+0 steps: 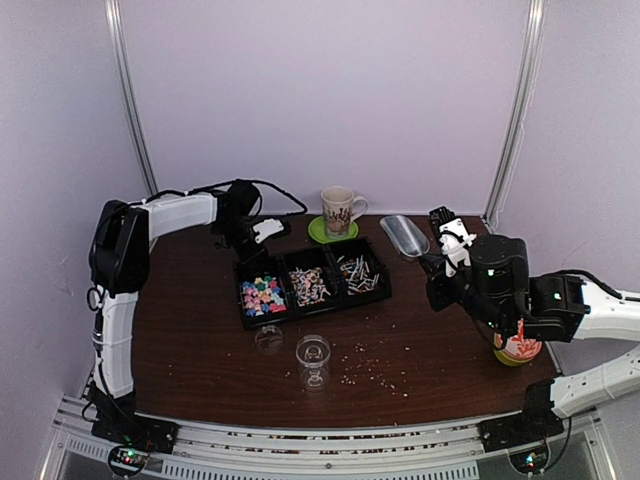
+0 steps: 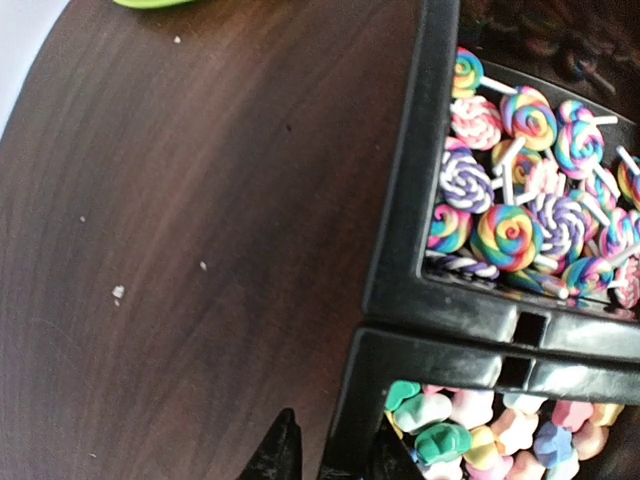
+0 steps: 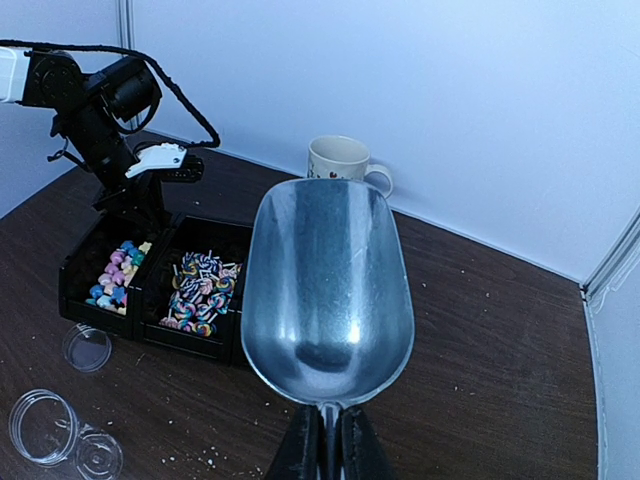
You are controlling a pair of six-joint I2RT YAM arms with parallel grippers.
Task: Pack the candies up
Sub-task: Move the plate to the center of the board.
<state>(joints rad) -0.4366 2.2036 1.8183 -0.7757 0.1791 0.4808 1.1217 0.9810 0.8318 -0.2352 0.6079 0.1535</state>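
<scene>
Three tray (image 2: 400,230) bays, far middle of worktop (image 1: 200,330), hold candies (image 1: 308,286). Right gripper (image 3: 325,455) clenched on empty scoop (image 3: 328,290), raised near far right edge. Left gripper (image 2: 328,458) straddles tray's far left wall; grip cannot be told. Jar (image 1: 313,355) empty, near middle. Step, likely: left gripper takes hold of tray. Next: dip scoop into a bay.

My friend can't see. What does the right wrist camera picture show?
The right gripper holds an empty metal scoop by its handle over the dark table. Nearby sit black trays of candies, a mug and clear containers.
</scene>
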